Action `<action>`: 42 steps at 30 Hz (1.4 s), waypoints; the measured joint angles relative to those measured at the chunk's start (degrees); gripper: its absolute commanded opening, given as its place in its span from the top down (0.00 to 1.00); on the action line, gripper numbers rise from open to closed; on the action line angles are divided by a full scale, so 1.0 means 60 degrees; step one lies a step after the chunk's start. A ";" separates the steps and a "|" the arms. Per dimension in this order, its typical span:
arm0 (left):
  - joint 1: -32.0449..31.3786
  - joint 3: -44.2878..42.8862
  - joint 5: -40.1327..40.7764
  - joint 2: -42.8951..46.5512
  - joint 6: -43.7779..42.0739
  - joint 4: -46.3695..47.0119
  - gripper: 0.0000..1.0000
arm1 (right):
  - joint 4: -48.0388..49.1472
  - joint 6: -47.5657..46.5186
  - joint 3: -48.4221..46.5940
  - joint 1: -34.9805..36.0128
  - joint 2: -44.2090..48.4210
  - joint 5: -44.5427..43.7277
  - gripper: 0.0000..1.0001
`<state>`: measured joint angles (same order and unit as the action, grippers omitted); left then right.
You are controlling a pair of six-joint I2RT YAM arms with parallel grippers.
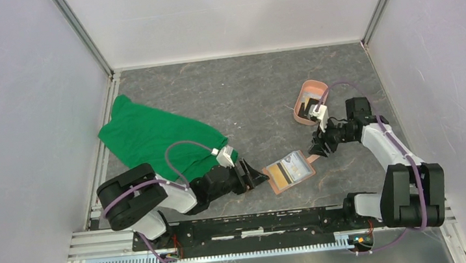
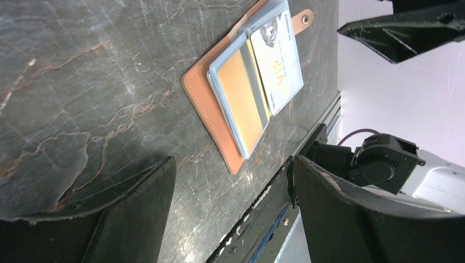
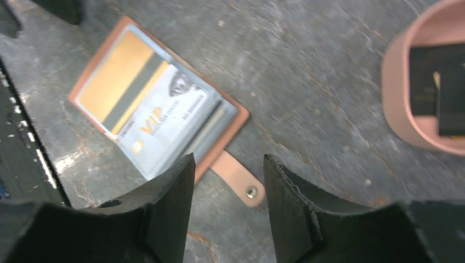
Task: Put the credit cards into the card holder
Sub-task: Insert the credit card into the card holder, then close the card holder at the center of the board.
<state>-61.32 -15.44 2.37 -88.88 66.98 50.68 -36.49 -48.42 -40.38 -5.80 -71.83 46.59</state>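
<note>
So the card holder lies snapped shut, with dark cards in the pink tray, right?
No, the card holder lies open, as the right wrist view shows; dark cards are in the pink tray.

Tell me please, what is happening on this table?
The card holder lies open, with an orange card and a white VIP card in its pockets. The left gripper and right gripper, both open and empty, flank it. Dark cards lie in the pink tray.
</note>
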 measured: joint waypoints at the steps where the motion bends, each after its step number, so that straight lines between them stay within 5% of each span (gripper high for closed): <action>1: 0.0000 -0.0106 -0.0004 -0.0087 0.0076 -0.0040 0.15 | -0.0127 -0.0168 0.0007 0.0106 0.0007 0.0248 0.52; 8: 0.0000 -0.1064 -0.0208 -0.0739 0.0809 -0.0674 0.15 | -0.0131 -0.0178 0.0142 0.1173 -0.0736 0.0015 0.80; 21: -0.0015 -0.1698 -0.0477 -0.1570 0.2918 -0.0820 0.15 | 0.0025 0.0539 -0.0011 0.2044 -0.1989 -0.2102 0.84; 31: -0.0015 -0.2138 -0.1027 -0.1861 0.2969 -0.0965 0.13 | -0.0299 0.0929 -0.0412 0.2157 -0.2426 -0.2364 0.85; 42: -0.0033 -0.0546 -0.1366 -0.2055 0.2889 0.2047 0.00 | -0.0368 0.1016 -0.0499 0.2157 -0.2543 -0.2382 0.85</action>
<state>-61.52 -18.72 -5.82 -101.21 84.31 62.96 -38.70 -42.33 -43.38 7.14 -87.09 32.29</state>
